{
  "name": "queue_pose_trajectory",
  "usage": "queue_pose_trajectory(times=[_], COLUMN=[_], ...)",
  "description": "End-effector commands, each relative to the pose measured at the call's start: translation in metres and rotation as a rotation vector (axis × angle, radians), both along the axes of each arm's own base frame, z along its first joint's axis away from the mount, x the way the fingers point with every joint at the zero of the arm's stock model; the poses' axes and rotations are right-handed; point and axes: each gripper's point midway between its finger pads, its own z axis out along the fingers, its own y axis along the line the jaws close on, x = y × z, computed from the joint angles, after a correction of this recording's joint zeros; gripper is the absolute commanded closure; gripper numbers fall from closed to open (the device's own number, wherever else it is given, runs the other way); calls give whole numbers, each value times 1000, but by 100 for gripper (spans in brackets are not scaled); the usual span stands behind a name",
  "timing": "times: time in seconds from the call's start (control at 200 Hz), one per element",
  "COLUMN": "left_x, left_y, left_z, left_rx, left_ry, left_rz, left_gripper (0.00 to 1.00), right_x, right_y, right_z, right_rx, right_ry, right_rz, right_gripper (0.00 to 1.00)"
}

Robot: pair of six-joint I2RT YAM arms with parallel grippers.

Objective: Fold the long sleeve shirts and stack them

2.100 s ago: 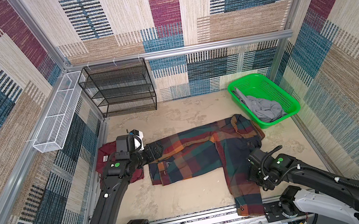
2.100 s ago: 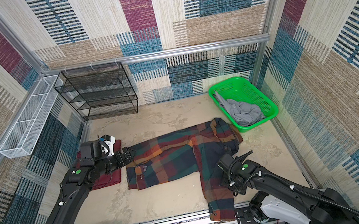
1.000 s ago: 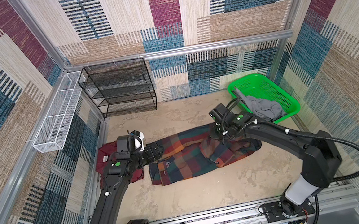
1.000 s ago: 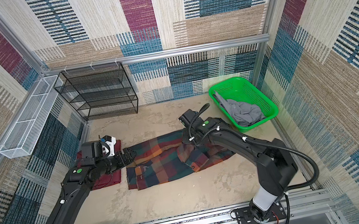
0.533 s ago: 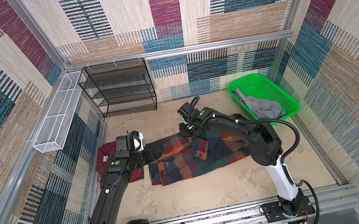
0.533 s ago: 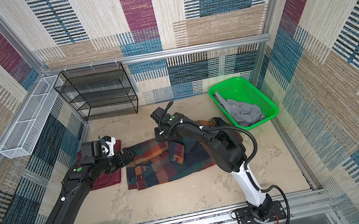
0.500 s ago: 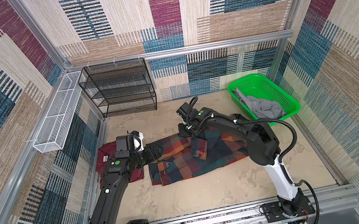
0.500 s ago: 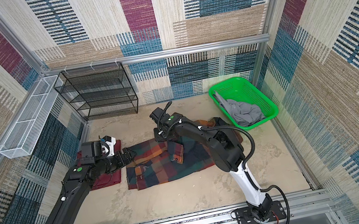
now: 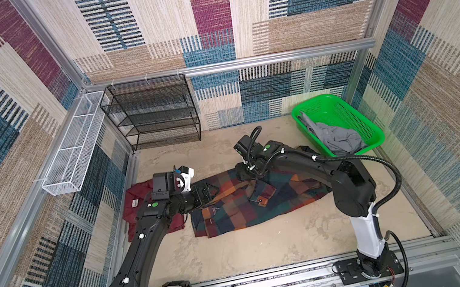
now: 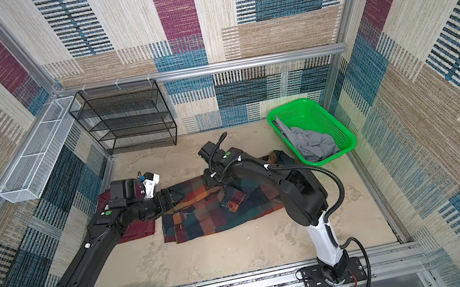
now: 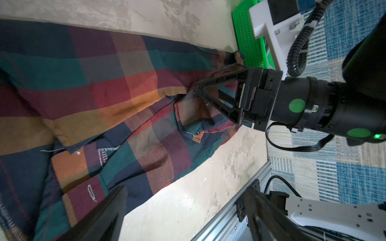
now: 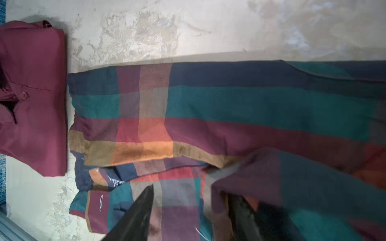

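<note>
One plaid shirt [image 11: 125,94] lies directly beneath the right hand [image 11: 196,89].

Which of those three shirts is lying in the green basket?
The plain grey shirt, crumpled in the basket. The plaid shirt and the maroon shirt lie on the table.

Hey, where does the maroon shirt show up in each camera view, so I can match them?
In a top view: maroon shirt, left of the plaid shirt, partly under the left arm.
In a top view: maroon shirt, left of the plaid shirt too.
Left wrist: not in it.
Right wrist: maroon shirt, folded, beside the plaid shirt's end.
Shared landmark: the plaid shirt, in all four views.
</note>
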Motion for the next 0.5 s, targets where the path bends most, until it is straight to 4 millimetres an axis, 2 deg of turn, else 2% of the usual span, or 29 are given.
queue_pose_trajectory(times=[0.0, 0.195, 0.21, 0.285, 0.305, 0.316, 0.391, 0.416, 0.491], left_x=[-7, -25, -27, -38, -46, -43, -56, -57, -57], left_y=[-25, -60, -63, -84, -93, -93, -115, -121, -134], left_z=[16, 23, 23, 23, 20, 20, 8, 4, -12], left_rx=[-58, 7, 20, 85, 97, 121, 216, 242, 333], left_ry=[-62, -127, -134, -161, -157, -164, -148, -139, -108], left_rz=[-128, -265, -277, -357, -402, -394, -476, -493, -512], left_gripper=[8, 7, 7, 6, 6, 6, 5, 0, 1], right_x=[5, 14, 12, 14, 14, 15, 15, 15, 16], right_y=[-1, -21, -24, -31, -31, -32, -34, -34, -33], right_z=[20, 43, 36, 33, 34, 33, 35, 36, 36], right_rx=[58, 125, 123, 153, 165, 167, 192, 199, 212], right_ry=[-50, -79, -63, -46, -41, -38, -41, -46, -44], right_rz=[-15, -33, -31, -30, -26, -26, -17, -15, -3], right_gripper=[35, 30, 30, 29, 29, 29, 29, 29, 29])
